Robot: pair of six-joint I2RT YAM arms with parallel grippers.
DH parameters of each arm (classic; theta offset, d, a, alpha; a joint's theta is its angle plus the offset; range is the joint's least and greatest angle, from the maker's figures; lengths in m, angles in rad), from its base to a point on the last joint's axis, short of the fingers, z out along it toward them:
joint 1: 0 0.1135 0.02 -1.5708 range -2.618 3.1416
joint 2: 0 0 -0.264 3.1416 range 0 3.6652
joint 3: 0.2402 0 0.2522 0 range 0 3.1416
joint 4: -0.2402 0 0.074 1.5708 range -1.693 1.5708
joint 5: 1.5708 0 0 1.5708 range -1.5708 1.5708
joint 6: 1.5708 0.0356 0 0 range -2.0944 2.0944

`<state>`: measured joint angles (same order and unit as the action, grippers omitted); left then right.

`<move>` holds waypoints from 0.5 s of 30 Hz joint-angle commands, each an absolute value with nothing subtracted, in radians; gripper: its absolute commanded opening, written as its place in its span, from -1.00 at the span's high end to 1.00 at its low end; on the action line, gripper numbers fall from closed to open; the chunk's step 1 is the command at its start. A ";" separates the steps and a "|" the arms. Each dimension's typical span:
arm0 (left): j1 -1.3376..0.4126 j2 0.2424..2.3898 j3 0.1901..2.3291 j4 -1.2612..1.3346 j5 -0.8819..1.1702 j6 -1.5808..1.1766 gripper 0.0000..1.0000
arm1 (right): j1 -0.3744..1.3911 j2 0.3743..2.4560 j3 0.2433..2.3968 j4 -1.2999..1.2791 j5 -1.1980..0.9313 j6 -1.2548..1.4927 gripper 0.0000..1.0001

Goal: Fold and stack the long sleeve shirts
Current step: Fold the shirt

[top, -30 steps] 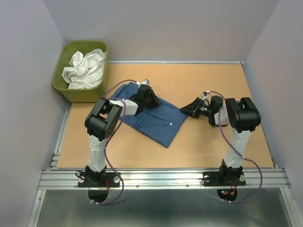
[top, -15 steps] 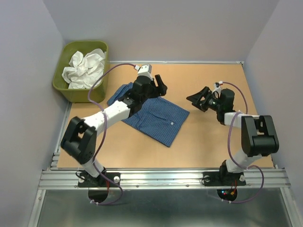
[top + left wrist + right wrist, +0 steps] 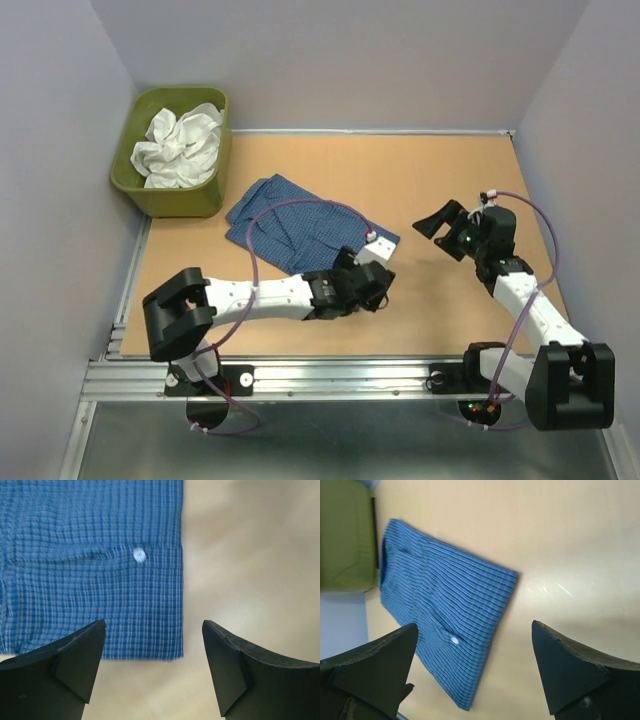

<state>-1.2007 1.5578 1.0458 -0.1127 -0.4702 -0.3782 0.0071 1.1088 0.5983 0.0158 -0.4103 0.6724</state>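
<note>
The dark blue checked shirt (image 3: 290,220) lies folded flat on the table, left of centre. A pale button (image 3: 139,555) shows near its near edge. My left gripper (image 3: 372,288) hovers open over the shirt's near right corner (image 3: 170,650); its fingers (image 3: 75,655) hold nothing. My right gripper (image 3: 442,222) hangs open to the right of the shirt, clear of it, and faces it (image 3: 445,595). A crumpled white garment (image 3: 180,145) fills the green tub.
The olive-green tub (image 3: 140,185) stands at the table's far left corner, just beyond the shirt, and shows in the right wrist view (image 3: 345,535). Grey walls close in the left, back and right. A metal rail (image 3: 340,378) runs along the near edge.
Both grippers have opened wide. The left arm has swung from the shirt's far side to its near right corner. The right gripper has drawn back to the right, away from the shirt.
</note>
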 commanded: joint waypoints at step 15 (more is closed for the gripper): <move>-1.362 1.953 1.256 -0.400 -0.742 -0.371 -0.25 | 0.005 0.971 0.354 -0.011 -0.435 0.733 -1.00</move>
<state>-1.3663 1.9236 1.2125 -0.3252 -0.6731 -0.3668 0.0071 0.9699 0.4099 -0.0978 -0.3740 0.7033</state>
